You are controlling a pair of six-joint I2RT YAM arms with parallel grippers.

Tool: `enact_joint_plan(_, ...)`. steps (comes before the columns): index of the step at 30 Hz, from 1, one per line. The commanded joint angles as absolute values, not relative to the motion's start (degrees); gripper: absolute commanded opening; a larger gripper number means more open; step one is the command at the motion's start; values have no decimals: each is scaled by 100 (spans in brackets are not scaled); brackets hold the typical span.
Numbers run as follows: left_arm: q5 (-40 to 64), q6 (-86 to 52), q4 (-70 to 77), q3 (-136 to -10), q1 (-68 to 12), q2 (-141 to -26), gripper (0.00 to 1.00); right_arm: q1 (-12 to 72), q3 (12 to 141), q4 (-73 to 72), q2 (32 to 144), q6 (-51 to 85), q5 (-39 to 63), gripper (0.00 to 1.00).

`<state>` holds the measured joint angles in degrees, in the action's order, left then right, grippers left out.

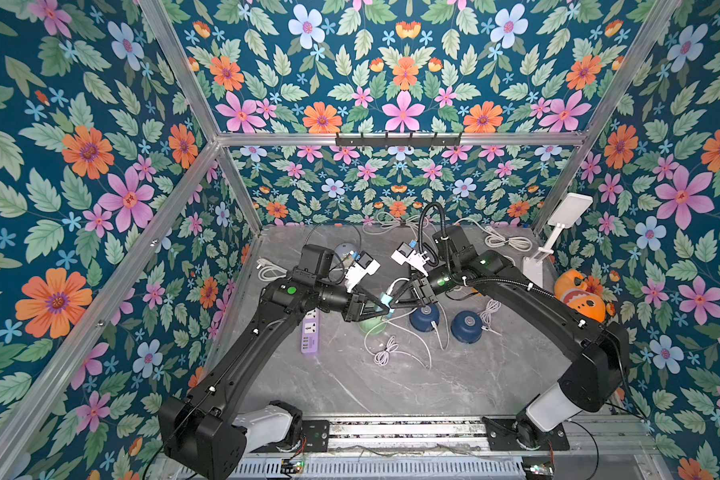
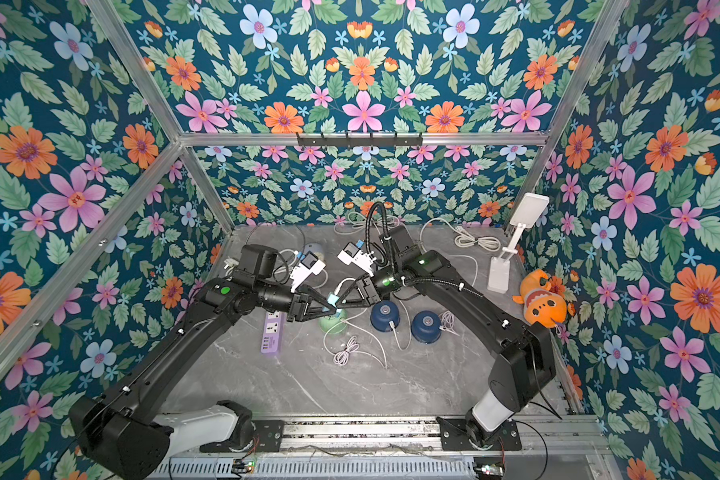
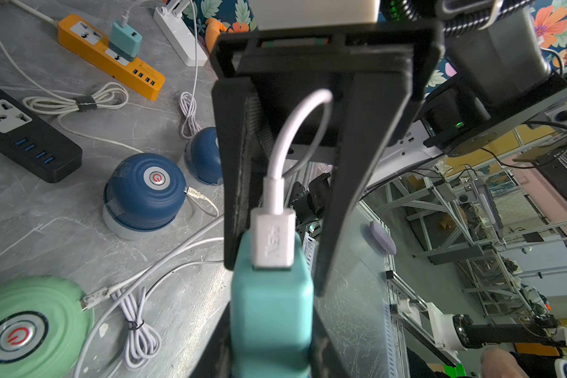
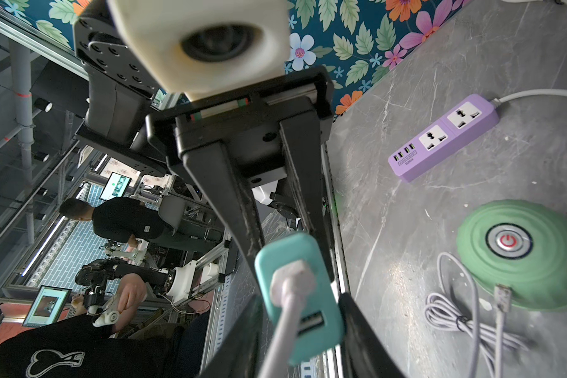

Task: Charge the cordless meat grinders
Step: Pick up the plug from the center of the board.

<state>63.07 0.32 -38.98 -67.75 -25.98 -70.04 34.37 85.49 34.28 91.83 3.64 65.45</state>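
Marble tabletop (image 1: 433, 386); teal charger (image 3: 270, 311), white plug (image 3: 272, 242) embossed "USB", clamped by left gripper (image 4: 292, 245), right gripper (image 3: 275, 271) closing on it.

The left gripper (image 2: 328, 306) and right gripper (image 2: 344, 301) are facing each other tip to tip above the mint green grinder (image 2: 332, 329). The left one is gripping 1 teal charger (image 2: 332, 299), and a white cable (image 2: 341, 286) is looping from it. The middle navy grinder (image 2: 385, 316), with a white plug touching its side, and the outer navy grinder (image 2: 426, 326) are sitting on the grey table (image 2: 391, 386). A purple power strip (image 2: 272, 334) is lying beside the left wrist.
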Motion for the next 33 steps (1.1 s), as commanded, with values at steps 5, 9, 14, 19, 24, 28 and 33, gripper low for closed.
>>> enact_joint_plan(5, 6405, 44, -3823, -6803, -2602, -7081, 0, 3494, 8711, 3348, 9290, 382, 6735, 25)
enact_joint_plan(9, 6412, 42, -3832, -6786, -2602, -7127, 0, 3546, 8710, 3352, 9292, 393, 6743, 26)
enact_joint_plan(14, 6407, 44, -3828, -6777, -2602, -7137, 0, 3577, 8706, 3342, 9299, 418, 6703, 30)
enact_joint_plan(19, 6378, 13, -3823, -6767, -2602, -7171, 0, 3607, 8701, 3245, 9316, 514, 6680, 30)
enact_joint_plan(24, 6147, -82, -3792, -6768, -2603, -7207, 1, 3656, 8634, 3029, 9331, 702, 6712, 7)
enact_joint_plan(28, 5712, -147, -3797, -6768, -2593, -7195, 34, 3652, 8502, 2781, 9278, 908, 6586, 0)
enact_joint_plan(33, 4983, -436, -3700, -6731, -2289, -6921, 53, 3630, 8409, 2882, 9138, 921, 5572, 0)
